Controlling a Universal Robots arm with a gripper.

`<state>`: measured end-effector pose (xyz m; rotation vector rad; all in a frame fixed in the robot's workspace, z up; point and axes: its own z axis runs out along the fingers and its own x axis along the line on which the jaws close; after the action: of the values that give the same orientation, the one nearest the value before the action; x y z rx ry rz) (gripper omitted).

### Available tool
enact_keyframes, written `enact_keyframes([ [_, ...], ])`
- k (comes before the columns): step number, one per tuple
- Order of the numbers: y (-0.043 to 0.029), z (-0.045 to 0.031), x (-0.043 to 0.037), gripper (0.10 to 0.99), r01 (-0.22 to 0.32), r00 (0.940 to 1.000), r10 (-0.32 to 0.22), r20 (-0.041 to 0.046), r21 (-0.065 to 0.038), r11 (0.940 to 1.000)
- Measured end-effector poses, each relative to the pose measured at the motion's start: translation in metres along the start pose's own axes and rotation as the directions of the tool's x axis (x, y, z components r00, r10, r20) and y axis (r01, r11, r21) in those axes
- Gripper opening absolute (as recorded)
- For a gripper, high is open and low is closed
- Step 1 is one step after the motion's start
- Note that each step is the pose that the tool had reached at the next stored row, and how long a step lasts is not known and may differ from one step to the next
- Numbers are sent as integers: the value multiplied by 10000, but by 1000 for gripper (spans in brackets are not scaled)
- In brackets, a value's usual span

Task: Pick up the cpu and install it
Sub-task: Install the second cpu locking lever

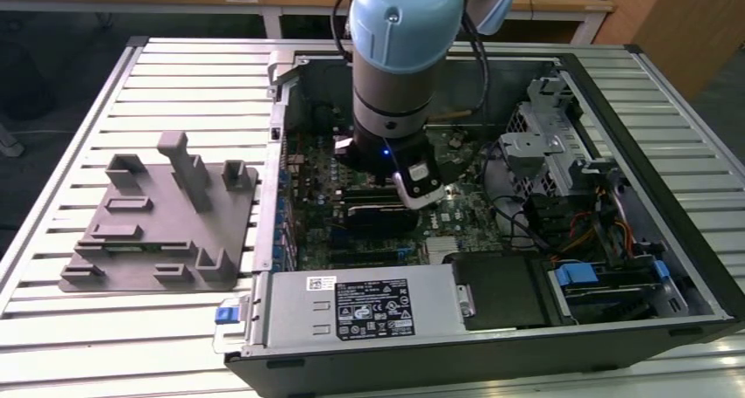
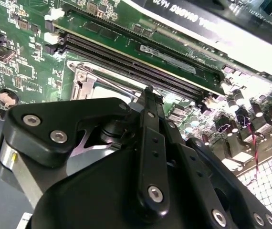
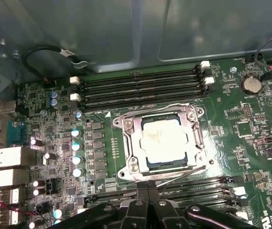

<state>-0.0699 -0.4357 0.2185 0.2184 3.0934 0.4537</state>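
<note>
Silver-topped, the cpu [image 3: 162, 140] sat flat in the motherboard socket [image 3: 132, 143] in the first wrist view, framed by the metal load plate; you had it seated square, a thin wire lever [image 3: 174, 106] running along the socket's far edge; memory slots [image 3: 141, 87] lay in rows beyond it and more slots [image 3: 198, 187] lay between the socket and the gripper [image 3: 148, 188]; the gripper's black fingers [image 3: 141, 200] met in a tight line, closed together with nothing between them, their tips just short of the socket frame; in the second wrist view your gripper [image 2: 148, 93] showed as black linkage with silver screws, fingertips pressed together and pointing at the socket [image 2: 86, 78], a pale bit of the cpu [image 2: 108, 90] visible past the linkage; a long green memory stick [image 2: 141, 43] sat in a slot beyond; in the exterior view your arm [image 1: 402, 66], light blue and grey, reached down into the open computer case [image 1: 652, 154] that lay on a slatted metal table [image 1: 70, 154]; the gripper end was low over the motherboard [image 1: 309, 154], its fingers hidden there; a grey plastic tray [image 1: 163, 241] with upright pegs stood on the table toward the exterior view's left, well apart from the case; a power supply [image 1: 361, 306] with a label filled the case's near end.
</note>
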Motion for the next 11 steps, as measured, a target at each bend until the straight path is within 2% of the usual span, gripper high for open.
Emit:
enact_keyframes([
  [11,-61,89,91,106,-8,10000,7,-36,-264,9997],
])
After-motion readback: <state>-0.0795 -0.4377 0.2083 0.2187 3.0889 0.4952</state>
